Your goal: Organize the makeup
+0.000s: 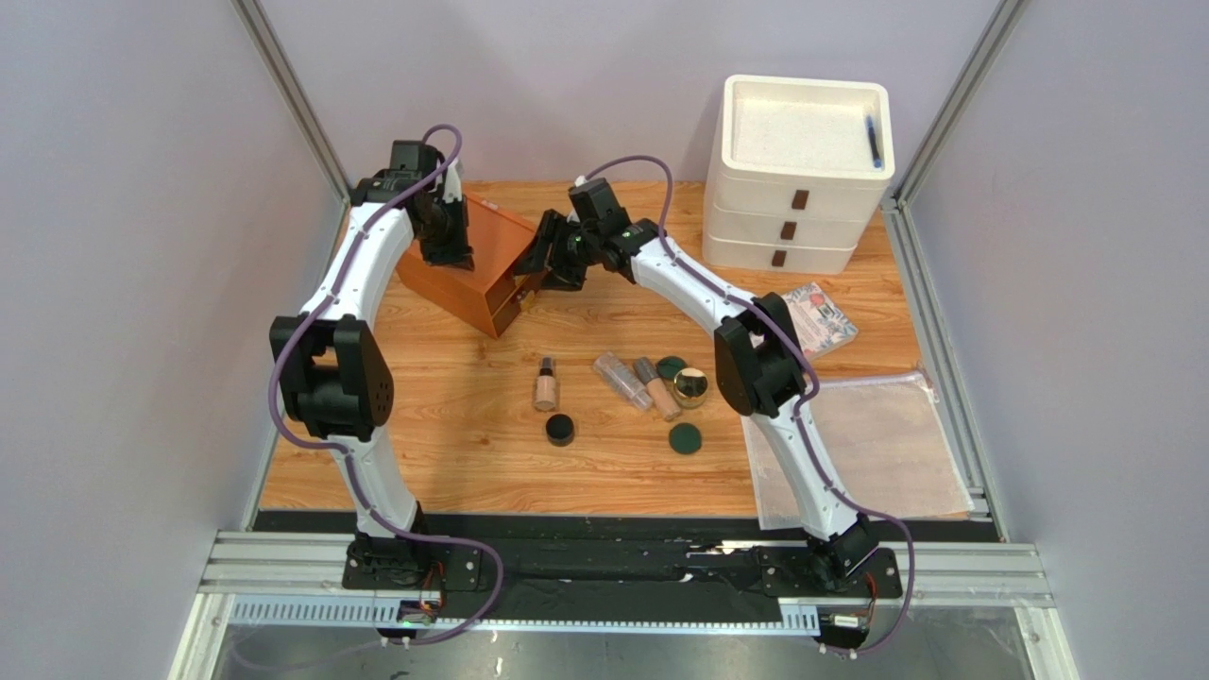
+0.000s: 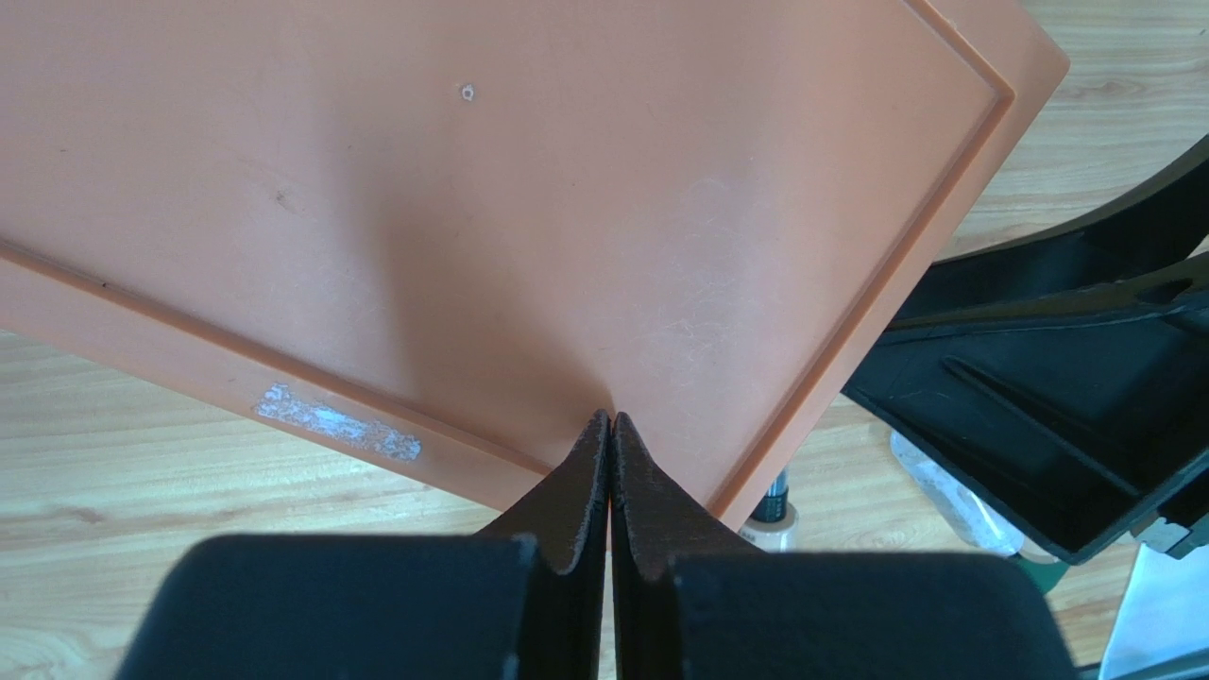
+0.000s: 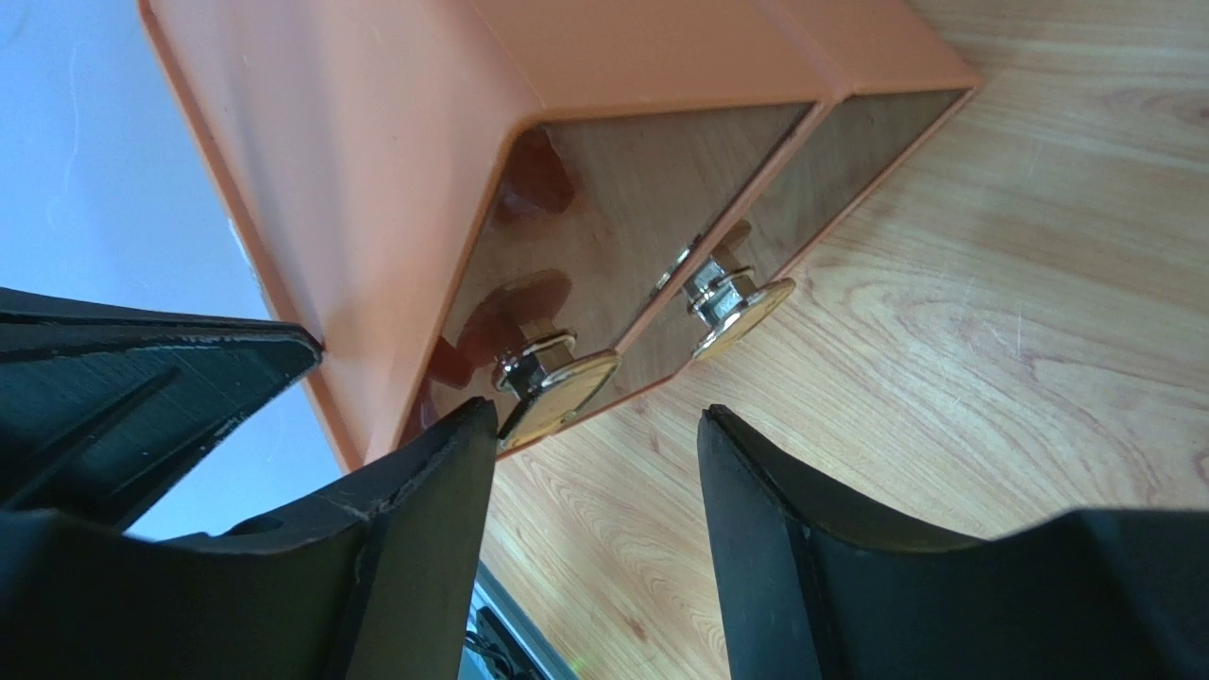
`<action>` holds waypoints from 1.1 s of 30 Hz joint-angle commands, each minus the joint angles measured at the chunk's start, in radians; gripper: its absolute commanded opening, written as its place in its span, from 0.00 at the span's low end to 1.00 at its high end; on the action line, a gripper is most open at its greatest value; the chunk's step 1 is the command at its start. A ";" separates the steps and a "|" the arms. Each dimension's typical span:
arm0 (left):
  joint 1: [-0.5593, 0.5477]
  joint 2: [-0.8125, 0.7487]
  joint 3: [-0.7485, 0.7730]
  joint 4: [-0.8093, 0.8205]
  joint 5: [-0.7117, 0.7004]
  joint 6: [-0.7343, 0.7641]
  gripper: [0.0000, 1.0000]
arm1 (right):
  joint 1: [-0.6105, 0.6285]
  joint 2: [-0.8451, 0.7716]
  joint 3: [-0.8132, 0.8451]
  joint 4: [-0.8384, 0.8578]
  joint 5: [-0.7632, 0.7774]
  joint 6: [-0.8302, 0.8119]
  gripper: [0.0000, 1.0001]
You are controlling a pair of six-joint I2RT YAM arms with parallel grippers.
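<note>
Left fingers point(image 2: 575, 496) pressed together (tips touching); right fingers point(image 3: 426, 524) spread apart.

The wooden table point(image 1: 454, 439) is carrying an orange drawer box point(image 1: 486, 293), sitting askew at the far left, and a white drawer stack point(image 1: 795, 177), standing at the far right corner. Mid-table a beige foundation bottle point(image 1: 545, 386) is lying flat, with a black round pot point(image 1: 561, 428) just nearer. To their right a clear tube point(image 1: 622, 378) and a beige tube point(image 1: 657, 393) are lying side by side next to a gold-rimmed jar point(image 1: 691, 386), with one dark green disc point(image 1: 670, 367) sitting behind and another green disc point(image 1: 686, 439) in front. A printed packet point(image 1: 823, 315) and a clear plastic bag point(image 1: 873, 446) are lying along the right edge
</note>
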 commanded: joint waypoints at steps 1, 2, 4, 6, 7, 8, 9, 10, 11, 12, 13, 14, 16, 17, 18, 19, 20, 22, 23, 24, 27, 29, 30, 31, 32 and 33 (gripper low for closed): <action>0.005 0.014 0.017 -0.050 -0.028 0.004 0.00 | 0.009 -0.023 -0.019 0.016 0.016 -0.019 0.58; 0.005 0.016 0.013 -0.051 -0.025 0.004 0.00 | 0.014 -0.013 -0.018 0.013 0.021 -0.019 0.58; 0.005 0.019 0.018 -0.053 -0.028 0.004 0.00 | 0.014 0.006 0.023 -0.022 0.028 -0.019 0.53; 0.005 0.020 0.021 -0.060 -0.041 0.004 0.00 | 0.014 0.045 0.065 -0.061 0.041 -0.019 0.44; 0.005 0.022 0.030 -0.065 -0.049 0.004 0.00 | 0.017 0.053 0.080 -0.099 0.044 -0.022 0.40; 0.005 0.025 0.035 -0.072 -0.061 0.004 0.00 | 0.015 0.059 0.098 -0.113 0.048 -0.022 0.31; 0.005 0.029 0.039 -0.079 -0.070 0.004 0.00 | 0.017 0.060 0.097 -0.125 0.061 -0.025 0.30; 0.005 0.032 0.052 -0.085 -0.080 0.001 0.00 | 0.015 0.057 0.096 -0.150 0.071 -0.036 0.29; 0.005 0.035 0.055 -0.092 -0.092 0.001 0.00 | 0.017 0.053 0.090 -0.162 0.094 -0.045 0.28; 0.005 0.042 0.059 -0.094 -0.095 -0.001 0.00 | 0.017 0.042 0.083 -0.176 0.107 -0.056 0.28; 0.005 0.045 0.066 -0.100 -0.101 -0.004 0.00 | 0.017 0.033 0.077 -0.199 0.117 -0.065 0.28; 0.005 0.046 0.069 -0.103 -0.110 -0.007 0.00 | 0.017 0.024 0.057 -0.208 0.139 -0.085 0.27; 0.005 0.052 0.072 -0.109 -0.121 -0.011 0.00 | 0.014 -0.006 0.039 -0.233 0.154 -0.102 0.27; 0.005 0.055 0.072 -0.111 -0.127 -0.016 0.00 | 0.014 -0.013 0.025 -0.243 0.171 -0.121 0.27; 0.005 0.055 0.073 -0.114 -0.129 -0.019 0.00 | 0.014 -0.022 0.019 -0.265 0.180 -0.131 0.27; 0.005 0.060 0.076 -0.117 -0.130 -0.017 0.00 | 0.012 -0.038 0.011 -0.279 0.188 -0.143 0.27; 0.005 0.063 0.076 -0.120 -0.133 -0.020 0.00 | 0.011 -0.049 0.007 -0.293 0.203 -0.163 0.27; 0.005 0.065 0.076 -0.123 -0.140 -0.028 0.00 | 0.003 -0.078 -0.029 -0.317 0.211 -0.180 0.27; 0.005 0.068 0.076 -0.123 -0.140 -0.028 0.00 | 0.000 -0.090 -0.044 -0.320 0.214 -0.191 0.27; 0.005 0.068 0.076 -0.122 -0.140 -0.028 0.00 | -0.003 -0.102 -0.082 -0.328 0.216 -0.209 0.27; 0.005 0.069 0.076 -0.126 -0.140 -0.030 0.00 | -0.017 -0.160 -0.145 -0.333 0.222 -0.227 0.27; 0.005 0.071 0.078 -0.129 -0.147 -0.030 0.00 | -0.024 -0.203 -0.200 -0.339 0.223 -0.240 0.27; 0.005 0.072 0.079 -0.132 -0.153 -0.030 0.00 | -0.030 -0.216 -0.214 -0.349 0.223 -0.250 0.27; 0.005 0.072 0.081 -0.138 -0.161 -0.028 0.00 | -0.032 -0.229 -0.242 -0.351 0.222 -0.257 0.27; 0.005 0.074 0.082 -0.140 -0.166 -0.027 0.00 | -0.034 -0.257 -0.254 -0.349 0.213 -0.266 0.27; 0.005 0.074 0.082 -0.145 -0.172 -0.027 0.00 | -0.032 -0.269 -0.268 -0.348 0.214 -0.278 0.28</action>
